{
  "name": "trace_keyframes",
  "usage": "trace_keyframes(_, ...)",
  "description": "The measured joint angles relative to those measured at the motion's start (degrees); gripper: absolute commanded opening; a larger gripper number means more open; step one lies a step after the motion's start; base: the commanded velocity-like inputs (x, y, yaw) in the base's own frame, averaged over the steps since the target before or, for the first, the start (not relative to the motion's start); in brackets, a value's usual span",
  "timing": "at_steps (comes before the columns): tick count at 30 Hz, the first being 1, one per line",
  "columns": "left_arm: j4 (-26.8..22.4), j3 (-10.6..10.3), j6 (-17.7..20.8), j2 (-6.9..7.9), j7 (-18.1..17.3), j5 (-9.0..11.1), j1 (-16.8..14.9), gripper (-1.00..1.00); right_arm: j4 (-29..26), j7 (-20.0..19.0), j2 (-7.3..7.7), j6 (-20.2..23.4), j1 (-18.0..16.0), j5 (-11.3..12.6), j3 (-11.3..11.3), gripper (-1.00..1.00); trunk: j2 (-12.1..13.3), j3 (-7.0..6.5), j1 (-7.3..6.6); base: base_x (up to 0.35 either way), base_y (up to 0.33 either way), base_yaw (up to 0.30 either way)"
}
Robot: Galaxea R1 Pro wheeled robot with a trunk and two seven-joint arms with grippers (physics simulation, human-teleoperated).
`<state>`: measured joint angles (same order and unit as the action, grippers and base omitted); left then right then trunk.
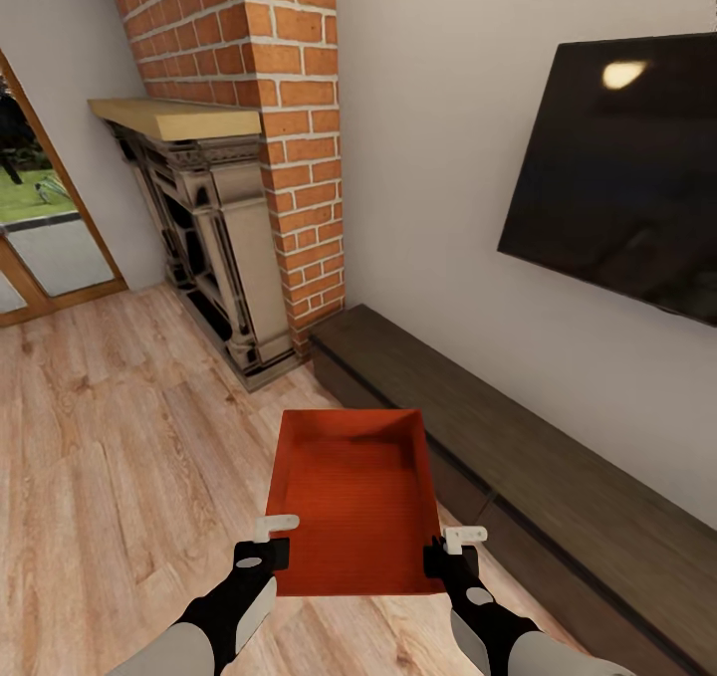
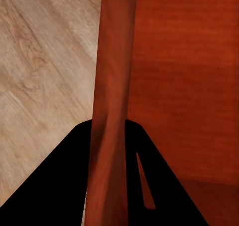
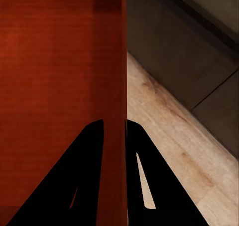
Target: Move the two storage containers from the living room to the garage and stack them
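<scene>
Left gripper [image 1: 267, 542] clamped on the left wall of the container [image 1: 351, 497], near its close corner; in the left wrist view, dark fingers [image 2: 64, 186] straddling that orange-red wall [image 2: 112, 111], one outside, one inside. Right gripper [image 1: 450, 549] likewise closed on the right wall, fingers [image 3: 89, 176] pinching it from both sides. Container held level between the two, above the wood floor [image 1: 119, 457], open side up, nothing inside.

Just right of the container, a long low dark cabinet [image 1: 558, 487] along the wall, its near edge close beside the container's right wall and right gripper; in the right wrist view, cabinet front [image 3: 189, 51] just past a strip of floor. Above it on the pale wall, a black TV [image 1: 622, 173], tilted in the view. Straight ahead beyond the container, a brick chimney [image 1: 284, 128] with a pale wooden mantel [image 1: 174, 116] and an ornate dark fireplace surround [image 1: 214, 248] standing on the floor. Far left, a wood-framed glass door [image 1: 45, 228] with grass outside. Open floor to the left.
</scene>
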<state>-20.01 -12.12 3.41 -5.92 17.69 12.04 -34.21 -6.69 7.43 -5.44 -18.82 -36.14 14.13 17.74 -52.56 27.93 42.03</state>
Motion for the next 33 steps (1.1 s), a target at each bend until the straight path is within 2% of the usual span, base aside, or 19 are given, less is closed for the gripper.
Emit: trace_keyframes(33,-0.1,0.0,0.0,0.0,0.0,0.0,0.0,-1.0,0.0,0.0,0.0,0.0,0.0,-0.1,-0.1,-1.0,0.0,-2.84,0.0,0.0,0.0,0.0)
